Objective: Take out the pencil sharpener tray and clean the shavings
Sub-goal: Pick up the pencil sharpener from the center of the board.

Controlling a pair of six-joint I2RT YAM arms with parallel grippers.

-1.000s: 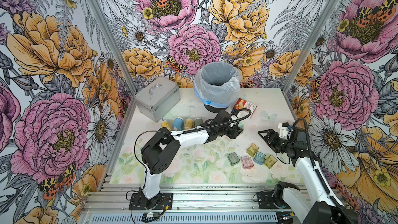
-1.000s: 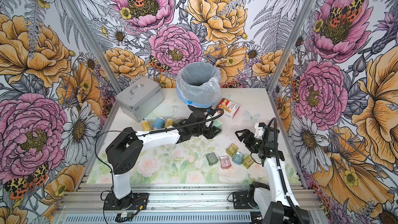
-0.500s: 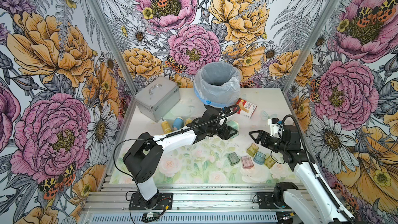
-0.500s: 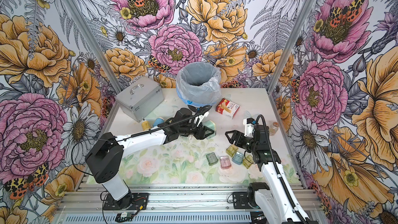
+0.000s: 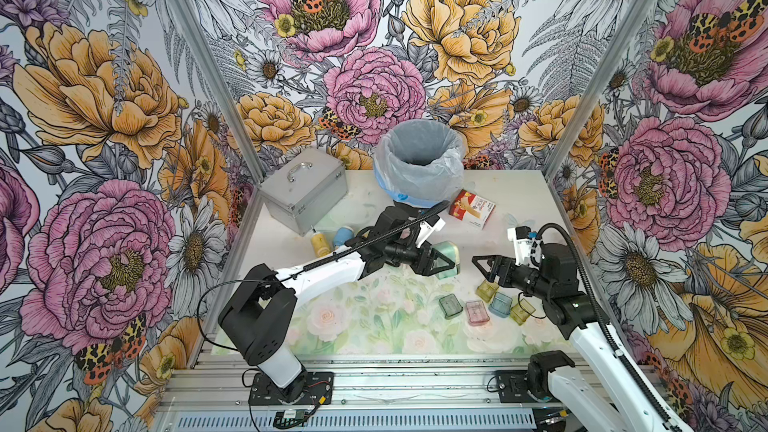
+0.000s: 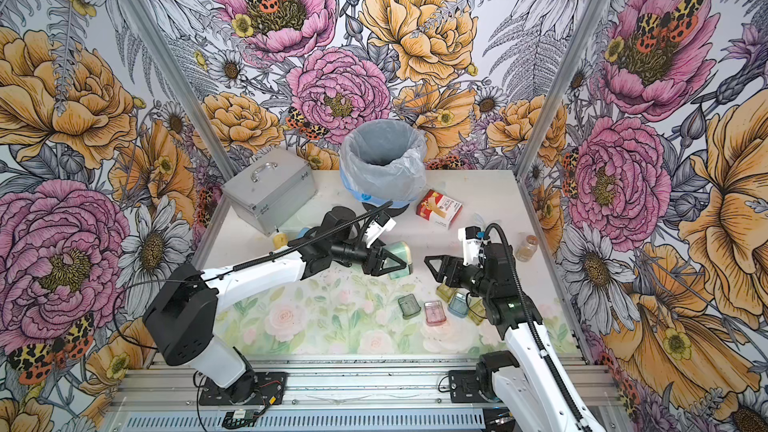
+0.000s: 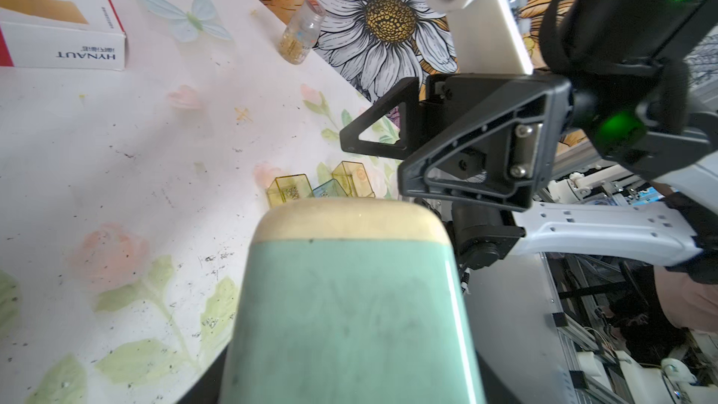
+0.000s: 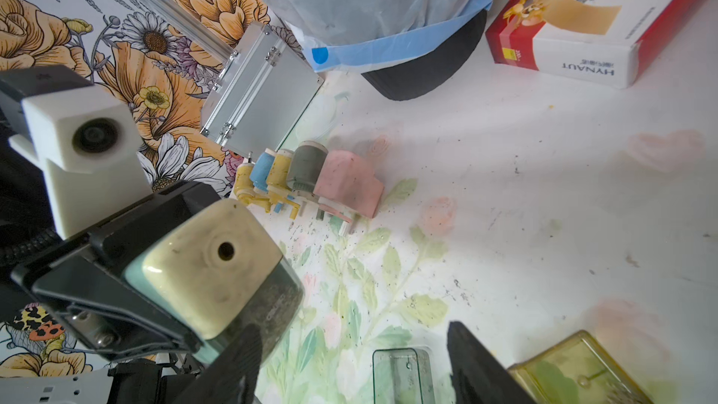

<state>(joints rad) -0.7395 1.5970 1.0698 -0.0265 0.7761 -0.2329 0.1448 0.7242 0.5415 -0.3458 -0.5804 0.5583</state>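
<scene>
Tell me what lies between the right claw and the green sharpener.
Nothing but bare tabletop separates right claw from green sharpener, in both top views.

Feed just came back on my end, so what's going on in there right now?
The left gripper is clamped on a mint-green pencil sharpener, with its cream front turned toward the right gripper. The right gripper is open, close by and touching nothing. Several loose coloured trays lie on the mat near the right arm, and dark shavings speckle the table. The lined bin stands at the back.

You're seeing the bin (image 5: pixel 415 184) standing behind the pencil sharpener (image 5: pixel 447 256), with the trays (image 5: pixel 477 312) lying at its front right.
</scene>
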